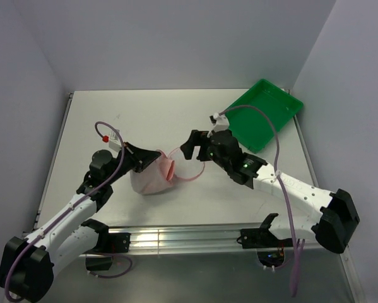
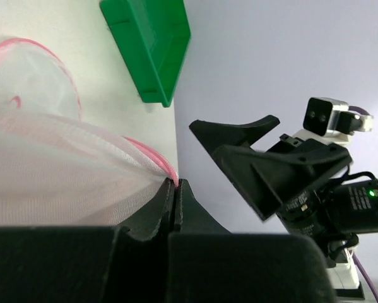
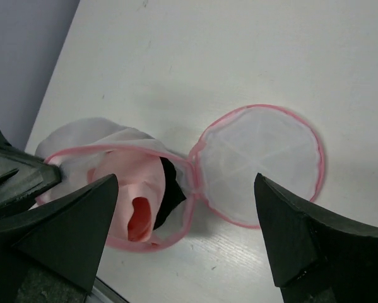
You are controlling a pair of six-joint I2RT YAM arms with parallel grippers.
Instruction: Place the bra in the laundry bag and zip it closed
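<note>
On the white table [image 1: 113, 120], the left gripper [image 2: 175, 187] is clamped on the pink rim of the laundry bag [image 1: 149, 180]. The bra [image 3: 135, 192] sits inside. The right gripper [image 1: 196, 146] hangs wide apart above. Best press the bra fully below the rim, then fold the round lid [image 3: 258, 164] over before zipping.

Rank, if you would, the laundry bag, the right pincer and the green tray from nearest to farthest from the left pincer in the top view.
1. laundry bag: centre, its rim pinched in the left pincer.
2. right pincer: open, just right of the bag.
3. green tray: far right, at the back.
</note>
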